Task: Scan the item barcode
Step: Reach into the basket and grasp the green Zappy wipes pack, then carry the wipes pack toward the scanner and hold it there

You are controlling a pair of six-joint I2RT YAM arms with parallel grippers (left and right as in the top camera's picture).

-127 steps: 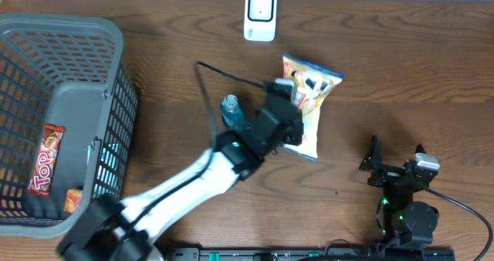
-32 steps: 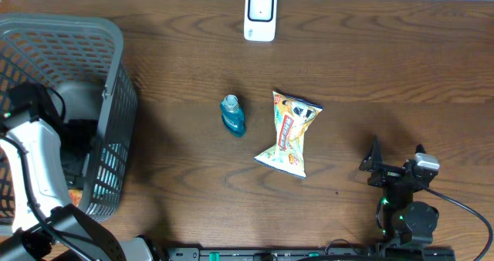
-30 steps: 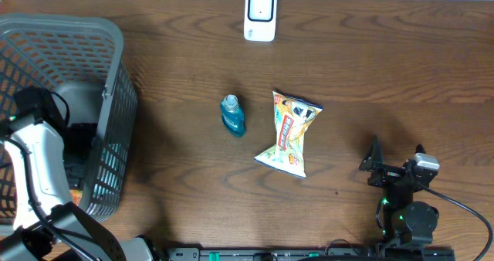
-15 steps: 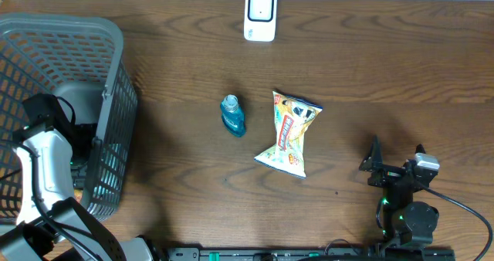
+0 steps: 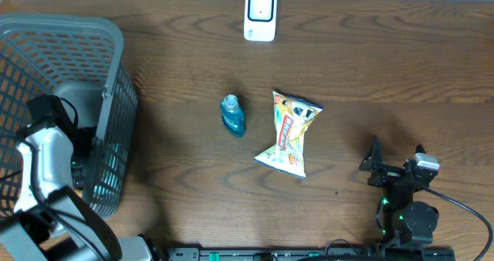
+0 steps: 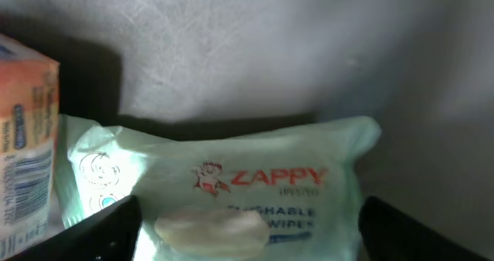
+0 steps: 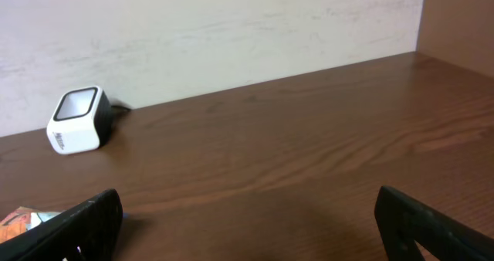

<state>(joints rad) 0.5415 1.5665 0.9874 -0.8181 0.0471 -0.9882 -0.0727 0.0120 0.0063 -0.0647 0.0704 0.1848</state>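
Observation:
Down in the grey basket (image 5: 116, 99), my left gripper (image 6: 247, 242) stands open astride a pale green pack of Zappy wipes (image 6: 255, 176). One dark finger (image 6: 116, 230) is at the pack's left part and the other at its right edge. I cannot tell whether they touch it. An orange box (image 6: 23, 137) with a barcode stands left of the pack. The white scanner (image 5: 260, 15) sits at the table's far edge. My right gripper (image 5: 397, 154) rests open near the front right, holding nothing, and faces the table's bare far side.
A snack bag (image 5: 290, 133) and a small blue bottle (image 5: 233, 115) lie side by side mid-table. The basket's tall mesh walls surround my left arm (image 5: 48, 149). The snack bag's corner (image 7: 19, 221) shows at the right wrist view's lower left.
Earlier my left arm held the snack bag mid-table; the bag now lies free and the arm is in the basket. Over the last second it shifted slightly inside the basket. The right arm stayed still.

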